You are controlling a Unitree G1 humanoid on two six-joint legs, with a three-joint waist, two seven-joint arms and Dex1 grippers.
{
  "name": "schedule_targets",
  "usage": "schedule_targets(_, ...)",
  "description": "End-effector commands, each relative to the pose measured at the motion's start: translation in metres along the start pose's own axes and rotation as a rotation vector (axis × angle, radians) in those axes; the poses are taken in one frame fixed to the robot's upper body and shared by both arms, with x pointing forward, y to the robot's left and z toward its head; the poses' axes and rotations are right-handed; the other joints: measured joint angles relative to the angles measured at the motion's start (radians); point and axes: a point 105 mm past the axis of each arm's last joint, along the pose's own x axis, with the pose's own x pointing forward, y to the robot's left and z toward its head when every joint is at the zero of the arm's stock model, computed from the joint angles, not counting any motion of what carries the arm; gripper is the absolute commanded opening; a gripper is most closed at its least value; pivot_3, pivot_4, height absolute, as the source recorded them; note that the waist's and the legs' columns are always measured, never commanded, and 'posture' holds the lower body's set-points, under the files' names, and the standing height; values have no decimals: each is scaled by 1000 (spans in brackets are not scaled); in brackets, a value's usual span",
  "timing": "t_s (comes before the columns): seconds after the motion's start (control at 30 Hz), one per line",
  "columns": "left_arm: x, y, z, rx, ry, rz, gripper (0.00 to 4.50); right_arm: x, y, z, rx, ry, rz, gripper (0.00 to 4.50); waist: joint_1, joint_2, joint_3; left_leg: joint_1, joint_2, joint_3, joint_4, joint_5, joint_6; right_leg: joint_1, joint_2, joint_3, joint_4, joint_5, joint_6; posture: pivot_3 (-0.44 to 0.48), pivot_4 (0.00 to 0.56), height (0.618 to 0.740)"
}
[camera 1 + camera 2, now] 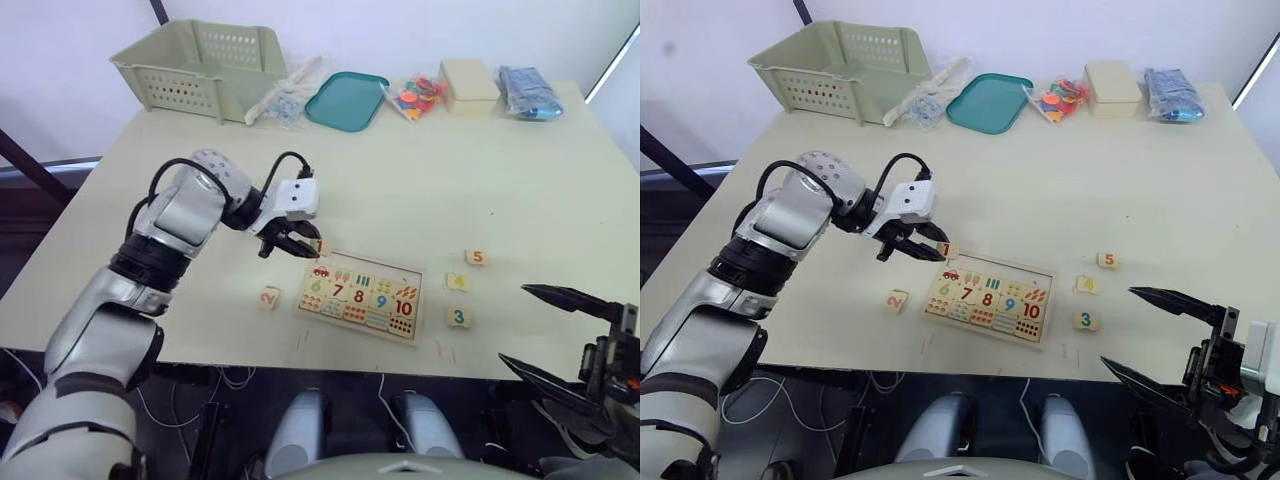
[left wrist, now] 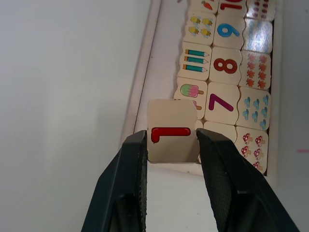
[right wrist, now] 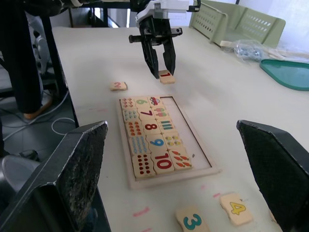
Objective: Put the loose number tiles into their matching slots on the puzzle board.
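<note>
While the left gripper [image 2: 171,145] pinches the pale-wood red 1 tile [image 2: 171,130] at the flat pale-wood puzzle board's [image 1: 362,291] corner, tiles 2 [image 1: 268,297], 3 [image 1: 458,318], 4 [image 1: 458,282], 5 [image 1: 476,257] lie loose on the cream table [image 1: 420,180]; none slotted. Right gripper [image 1: 560,335] gapes wide, empty.

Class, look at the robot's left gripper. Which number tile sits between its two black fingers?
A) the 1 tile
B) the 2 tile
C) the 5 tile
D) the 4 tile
A: the left wrist view shows the left gripper with its fingers either side of the tile printed with a red 1, at the corner of the puzzle board.
</note>
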Motion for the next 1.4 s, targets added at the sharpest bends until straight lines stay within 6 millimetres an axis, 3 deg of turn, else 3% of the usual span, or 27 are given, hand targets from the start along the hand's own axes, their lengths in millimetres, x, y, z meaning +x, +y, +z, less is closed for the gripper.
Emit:
schedule_targets(0.03,-2,5,5,68,20,-2,1630,-5,-1,1,-20,7,-12,4500,-1,0,0,0,0,0,0,0,0,0,0,0,0,0,0,0,150,740)
schedule_targets(0.6,14,21,0,118,58,-46,1630,-11,-3,-1,12,3,45,4500,-1,0,0,0,0,-1,0,0,0,0,0,0,0,0,0,0,150,740)
schedule_targets(1.4,22,21,-6,127,88,-66,1630,-11,0,-3,17,-4,43,4500,-1,-1,0,0,0,-1,0,0,0,0,0,0,1,0,1,0,150,740)
